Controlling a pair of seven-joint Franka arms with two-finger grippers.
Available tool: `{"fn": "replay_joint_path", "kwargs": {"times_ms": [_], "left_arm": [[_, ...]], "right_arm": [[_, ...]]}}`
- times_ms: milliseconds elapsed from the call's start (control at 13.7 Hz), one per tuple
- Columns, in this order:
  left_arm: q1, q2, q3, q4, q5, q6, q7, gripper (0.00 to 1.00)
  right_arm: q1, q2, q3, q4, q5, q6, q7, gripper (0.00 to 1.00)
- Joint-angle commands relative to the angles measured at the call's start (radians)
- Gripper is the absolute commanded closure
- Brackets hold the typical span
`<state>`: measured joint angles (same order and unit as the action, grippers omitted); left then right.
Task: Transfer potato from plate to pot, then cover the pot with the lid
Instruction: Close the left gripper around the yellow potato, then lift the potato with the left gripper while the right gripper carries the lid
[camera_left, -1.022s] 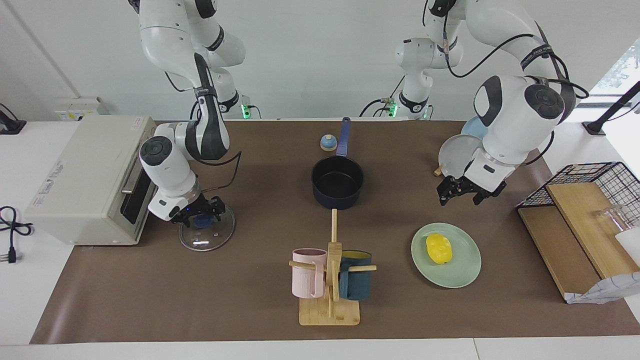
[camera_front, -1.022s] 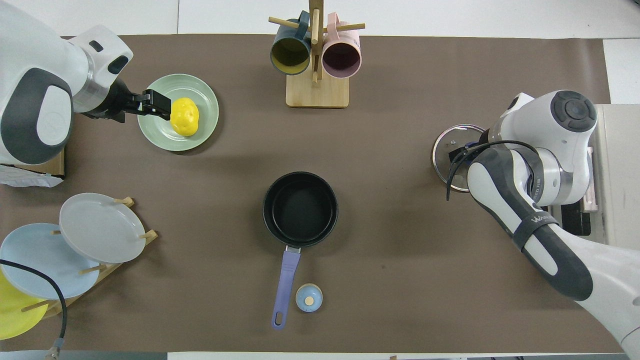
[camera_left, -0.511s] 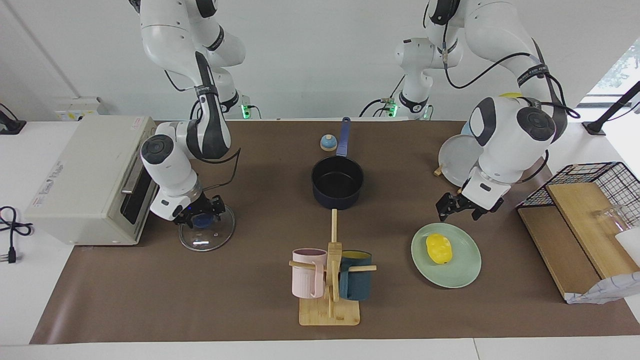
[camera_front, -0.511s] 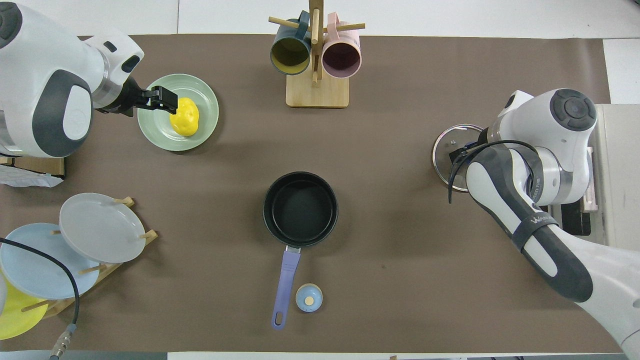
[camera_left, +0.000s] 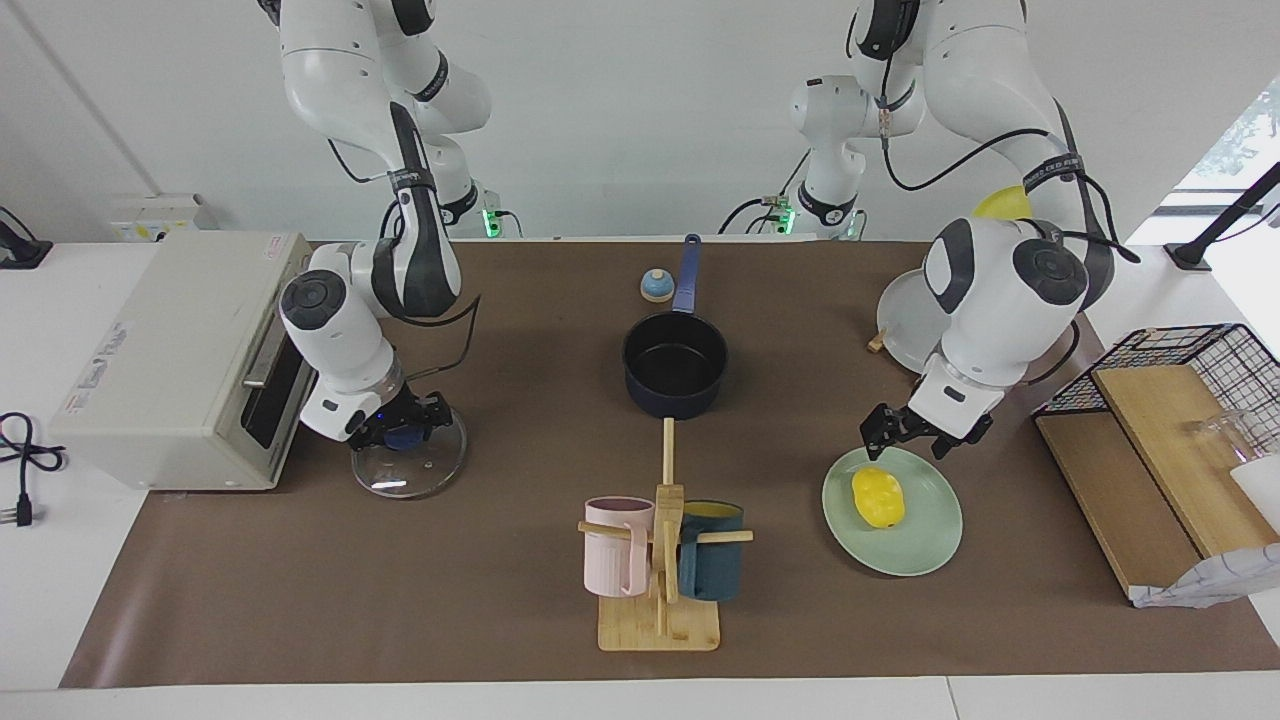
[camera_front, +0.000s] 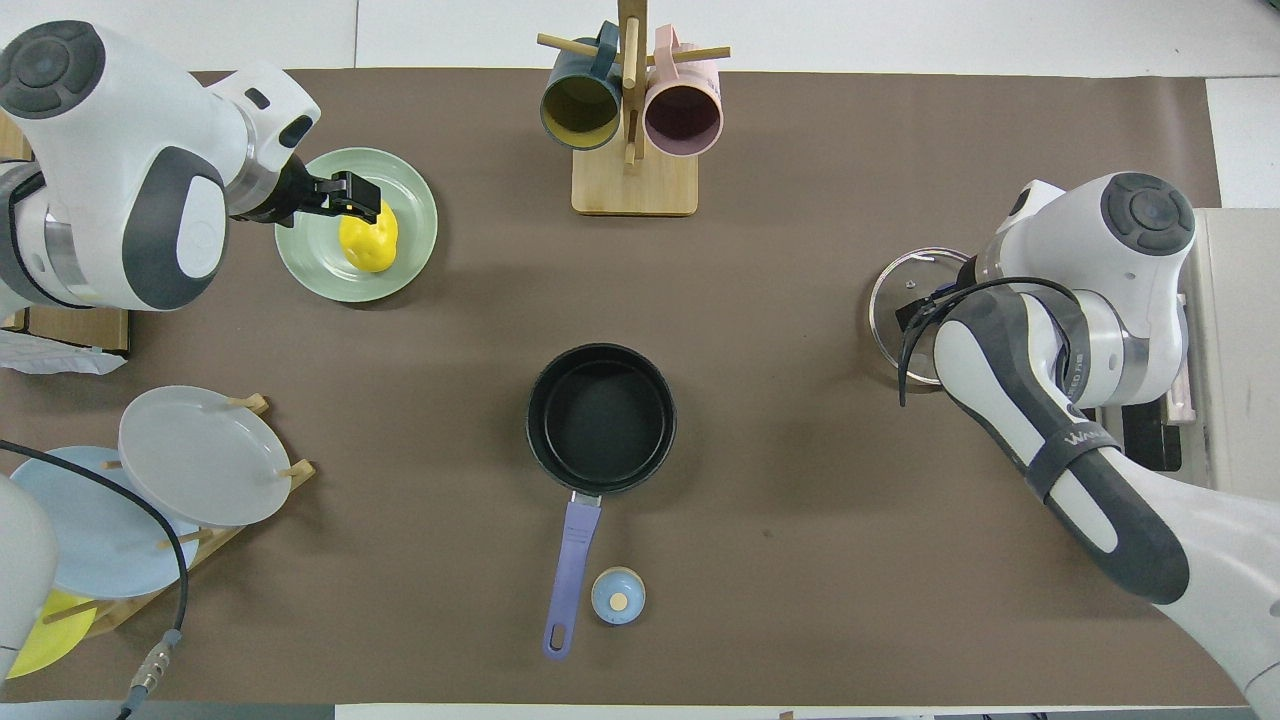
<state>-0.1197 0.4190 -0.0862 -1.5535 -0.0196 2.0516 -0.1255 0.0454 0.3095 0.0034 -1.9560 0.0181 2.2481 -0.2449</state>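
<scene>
1. The potato (camera_left: 878, 497) lies on the mint-green plate (camera_left: 930, 540), toward the left arm's end of the table and farther from the robots than the pot (camera_left: 675, 366).
2. It looks like a glossy, lumpy plastic oval: probably light and stiff, but slippery, so it may squirt out of a pinch. A hold across its narrow middle seems safest.
3. The left gripper (camera_left: 907, 432) hangs over the plate's nearer rim, just short of the potato, with its claw spread and nothing in it.
4. The lid (camera_left: 408, 463) lies flat on the mat beside the toaster oven (camera_left: 170, 355), toward the right arm's end. Clear glass in a metal rim, it is likely heavier and breakable; its blue knob is the natural hold.
5. The right gripper (camera_left: 403, 425) is down at that knob; whether it is clenched on it I cannot tell.
6. The pot stands empty mid-table, its handle pointing toward the robots.
7. The plate holds only the potato. Two mugs hang on the wooden mug stand (camera_left: 659, 590).
</scene>
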Motion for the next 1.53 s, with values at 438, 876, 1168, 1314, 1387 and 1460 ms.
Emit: {"fn": "replay_joint_path", "kwargs": {"times_ms": [438,876,1168,1314,1387,1460], "left_arm": [[-0.018,0.064,0.011,0.006,0.085,0.079,-0.017,0.00],[-0.011,0.134,0.009,0.065,0.116,0.073,-0.008,0.00],[-0.012,0.158,0.009,0.078,0.119,0.082,-0.008,0.00],[-0.012,0.158,0.009,0.073,0.119,0.094,-0.008,0.00],[-0.012,0.159,0.009,0.063,0.121,0.108,-0.006,0.00],[-0.014,0.159,0.009,0.052,0.121,0.120,-0.006,0.00]], "right_arm": [[-0.002,-0.053,0.033,0.391,-0.004,-0.529,-0.008,1.00],[0.158,-0.063,0.059,0.416,-0.009,-0.561,0.264,1.00],[0.243,-0.064,0.061,0.411,-0.004,-0.552,0.394,1.00],[0.242,-0.064,0.061,0.408,-0.004,-0.553,0.394,1.00],[0.245,-0.066,0.061,0.407,-0.004,-0.552,0.395,1.00],[0.248,-0.067,0.061,0.407,-0.004,-0.550,0.395,1.00]]}}
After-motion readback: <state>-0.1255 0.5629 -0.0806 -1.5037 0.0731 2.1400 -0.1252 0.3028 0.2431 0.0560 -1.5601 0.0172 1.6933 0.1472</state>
